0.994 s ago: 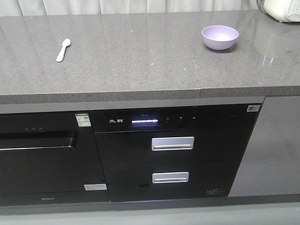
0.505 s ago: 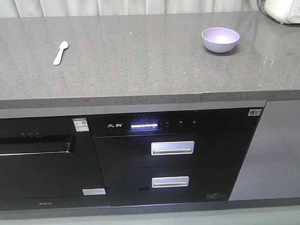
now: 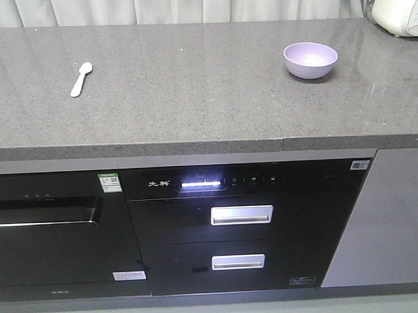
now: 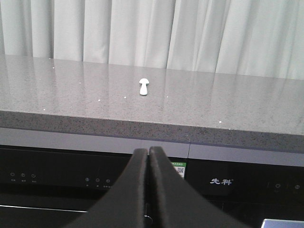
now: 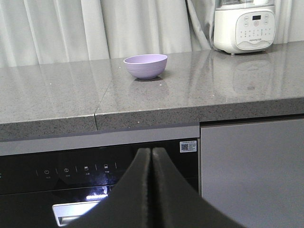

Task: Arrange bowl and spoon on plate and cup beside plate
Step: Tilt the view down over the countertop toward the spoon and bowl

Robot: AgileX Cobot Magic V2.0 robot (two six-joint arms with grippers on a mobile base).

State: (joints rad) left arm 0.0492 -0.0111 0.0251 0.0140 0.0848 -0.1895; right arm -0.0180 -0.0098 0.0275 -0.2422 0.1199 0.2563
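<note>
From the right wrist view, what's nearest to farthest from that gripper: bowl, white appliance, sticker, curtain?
1. Sticker, on the black panel, just right of the right gripper.
2. Bowl, on the counter, straight ahead.
3. White appliance, back right.
4. Curtain, behind everything.

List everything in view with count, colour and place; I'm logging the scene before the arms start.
small pale mint-white plastic spoon: 1, whitish, lying flat on the countertop's left part
small round lavender-purple bowl: 1, lavender, upright and empty on the countertop's right part
plate, cup: none in view
speckled grey stone countertop: 1, grey, spans the view
white kitchen appliance with button panel: 1, white, countertop's far right back
black built-in drawer unit: 1, black, two silver handles, lit display, below the countertop, centre
black built-in appliance: 1, black, below the countertop, left
plain grey cabinet panel: 1, grey, below the countertop, right
pleated curtains: whitish, behind the countertop
left gripper: 1, black, fingers shut, empty
right gripper: 1, black, fingers shut, empty
</note>
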